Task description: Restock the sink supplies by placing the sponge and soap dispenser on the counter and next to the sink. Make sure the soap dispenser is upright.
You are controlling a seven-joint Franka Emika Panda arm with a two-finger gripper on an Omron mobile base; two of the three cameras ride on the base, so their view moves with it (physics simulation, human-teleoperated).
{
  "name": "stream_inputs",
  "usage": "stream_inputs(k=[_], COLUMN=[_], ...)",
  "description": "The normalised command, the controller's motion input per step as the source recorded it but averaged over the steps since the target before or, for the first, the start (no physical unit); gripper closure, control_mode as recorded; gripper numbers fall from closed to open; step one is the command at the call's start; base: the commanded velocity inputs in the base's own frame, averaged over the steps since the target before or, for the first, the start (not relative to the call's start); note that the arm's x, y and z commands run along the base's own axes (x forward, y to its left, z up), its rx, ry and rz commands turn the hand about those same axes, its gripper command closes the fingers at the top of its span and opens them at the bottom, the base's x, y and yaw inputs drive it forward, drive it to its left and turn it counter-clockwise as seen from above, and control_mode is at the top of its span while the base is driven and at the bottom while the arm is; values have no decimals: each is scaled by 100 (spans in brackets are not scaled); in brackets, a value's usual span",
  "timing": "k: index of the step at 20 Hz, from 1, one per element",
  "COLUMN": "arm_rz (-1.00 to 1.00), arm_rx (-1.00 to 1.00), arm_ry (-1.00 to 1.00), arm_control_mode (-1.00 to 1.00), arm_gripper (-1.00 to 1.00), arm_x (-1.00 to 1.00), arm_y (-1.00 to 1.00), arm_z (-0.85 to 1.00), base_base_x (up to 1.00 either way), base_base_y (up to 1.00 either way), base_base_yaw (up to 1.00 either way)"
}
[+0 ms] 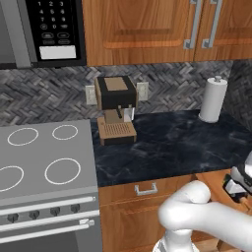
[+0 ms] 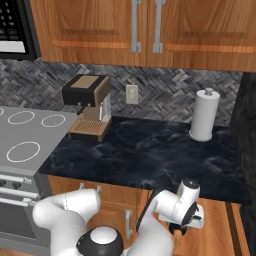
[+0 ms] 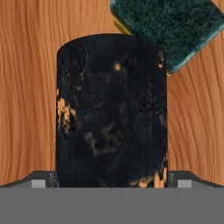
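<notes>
The soap dispenser (image 3: 111, 109) takes up the centre of the hand view as a dark, orange-flecked body lying on a wooden surface, its long axis running straight up the frame from between the fingers, whose tips show at lower left and lower right on either side of it. The sponge (image 3: 168, 28) lies at the upper right, green side up, just past the bottle's far end. The gripper (image 3: 111, 181) stands spread to its widest, straddling the bottle without clamping it; whether the pads touch it cannot be told
</notes>
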Motion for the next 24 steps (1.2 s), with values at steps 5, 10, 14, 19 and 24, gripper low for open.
stream_inputs(k=[5, 10, 14, 19, 24], arm_rz=[1, 0, 0, 0, 5], arm_rx=[-4, -12, -14, -15, -21], arm_ry=[-13, -23, -14, -8, -11], arm_control_mode=[-100, -100, -100, -100, -100], arm_gripper=[100, 100, 100, 100, 100], arm_x=[-47, -68, -74, -64, -14], arm_y=[0, 0, 0, 8, 41], arm_z=[40, 100, 96, 95, 100], base_base_x=[0, 0, 0, 0, 0], base_base_y=[0, 0, 0, 0, 0], base_base_yaw=[0, 0, 0, 0, 0])
